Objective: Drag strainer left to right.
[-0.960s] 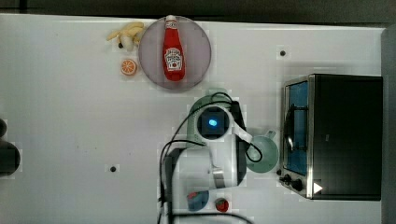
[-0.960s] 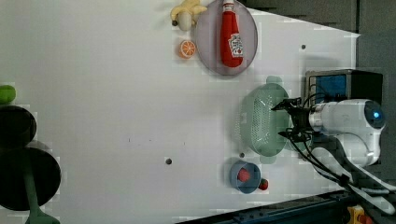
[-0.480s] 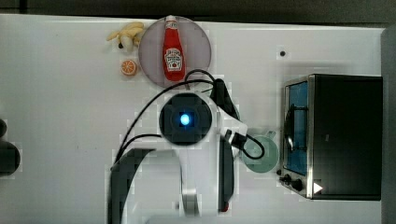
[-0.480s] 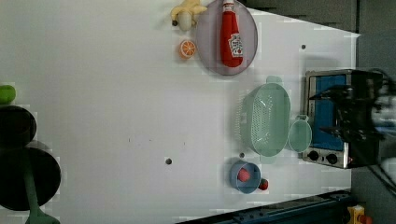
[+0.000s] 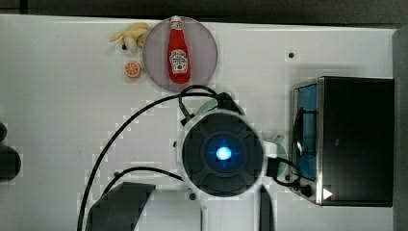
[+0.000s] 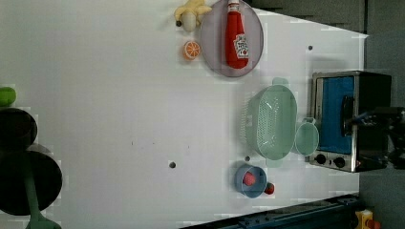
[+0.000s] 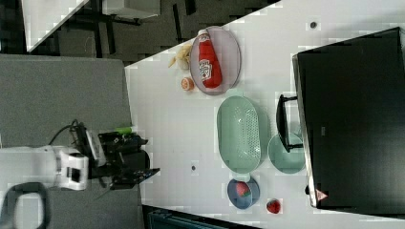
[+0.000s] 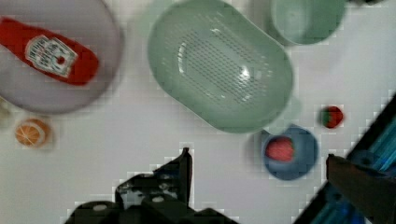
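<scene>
The strainer (image 6: 271,121) sits upright on the white counter (image 6: 119,95), nothing in it, with the small green cup (image 6: 306,139) just beside it and the toaster oven (image 6: 351,119) beyond that. Toward the left view's top lies the grey plate (image 6: 210,43) with the ketchup bottle (image 6: 236,33); toward its bottom, the blue bowl (image 6: 250,180) holding a strawberry.

A second ago the tool (image 7: 136,160) was right at the strainer's rim. Now the arm has swung up and well away, off past the counter's edge in the right view, its jaws spread wide and carrying nothing. The strainer looks to be in the same spot as before, so I'd say the drag itself is over and this is the retreat.
</scene>
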You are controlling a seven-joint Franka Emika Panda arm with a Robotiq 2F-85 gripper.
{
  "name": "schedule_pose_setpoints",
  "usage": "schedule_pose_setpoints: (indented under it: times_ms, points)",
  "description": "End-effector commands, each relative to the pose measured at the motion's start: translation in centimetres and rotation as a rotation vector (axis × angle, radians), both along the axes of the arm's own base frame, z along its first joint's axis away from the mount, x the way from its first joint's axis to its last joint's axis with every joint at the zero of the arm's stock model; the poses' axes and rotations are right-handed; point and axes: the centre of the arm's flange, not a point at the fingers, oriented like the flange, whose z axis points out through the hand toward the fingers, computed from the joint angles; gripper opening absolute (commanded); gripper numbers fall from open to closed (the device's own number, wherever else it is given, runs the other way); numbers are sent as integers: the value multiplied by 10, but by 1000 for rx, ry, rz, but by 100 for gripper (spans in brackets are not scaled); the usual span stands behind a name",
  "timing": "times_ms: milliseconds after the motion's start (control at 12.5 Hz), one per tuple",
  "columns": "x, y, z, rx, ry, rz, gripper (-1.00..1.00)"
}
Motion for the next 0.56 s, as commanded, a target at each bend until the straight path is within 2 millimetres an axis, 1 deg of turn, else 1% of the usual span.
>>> schedule_pose_setpoints:
  times_ms: [80,240,560]
  points:
    - [-12,-14,59,-17,-53,71,100]
    - [-16,-18,64,-12,-34,73,100]
    - [-14,-18,59,-11,-23,74,100]
